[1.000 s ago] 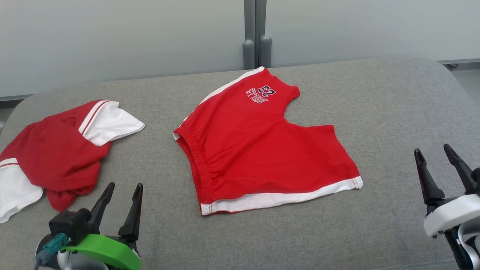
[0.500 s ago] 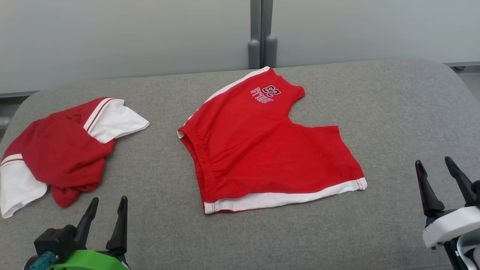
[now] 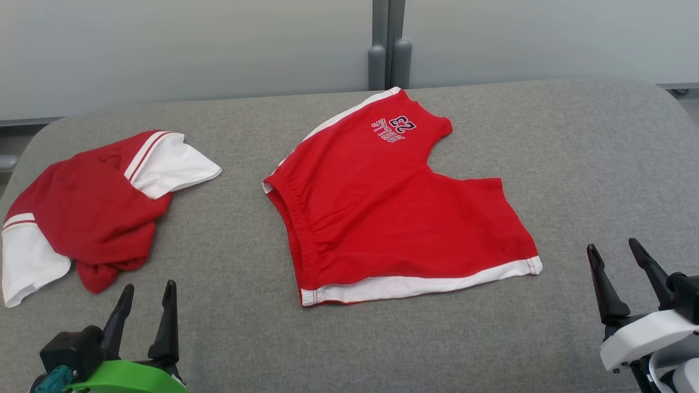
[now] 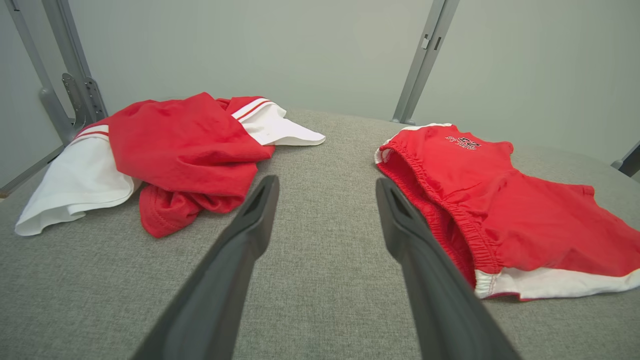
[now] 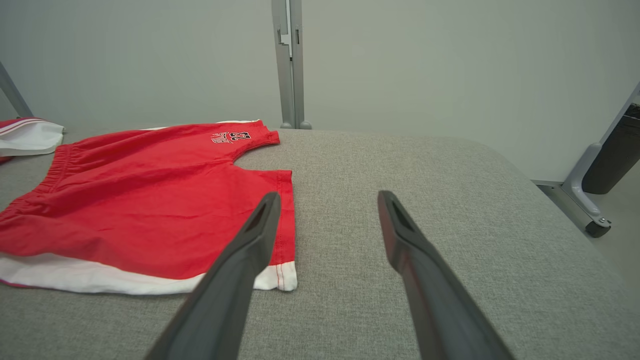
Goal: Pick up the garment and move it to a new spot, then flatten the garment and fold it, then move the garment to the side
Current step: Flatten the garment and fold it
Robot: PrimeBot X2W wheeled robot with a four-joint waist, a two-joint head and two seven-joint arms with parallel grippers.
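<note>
**Shorts spread flat, both end effectors free: the fold is the step to get right**

The red shorts lie spread in the middle of the grey surface. Their elastic waistband is turned toward the left edge and the two legs run to the right. One leg, carrying the number print, reaches almost to the far edge. The other lies along the near side, bordered by a white stripe. A crumpled red-and-white garment sits apart, near the left edge. The left end effector hovers by the near left corner and the right end effector by the near right corner. Each has its fingers spread wide with nothing between them, and neither touches cloth.

The cloth looks smooth enough that flattening seems done, so folding is probably next. A clean fold would likely bring the near leg over the far one. For that, the left should pinch the near end of the waistband and the right the hem corner where the white stripe ends. Both need to catch every layer, since a shallow pinch may lift only the top one. Raise both corners together, just clear of the surface, and keep the edge taut between them. Lay it down along the far leg's outer edge so the seams line up. Uneven lifting would probably drag the rest and wrinkle it
</note>
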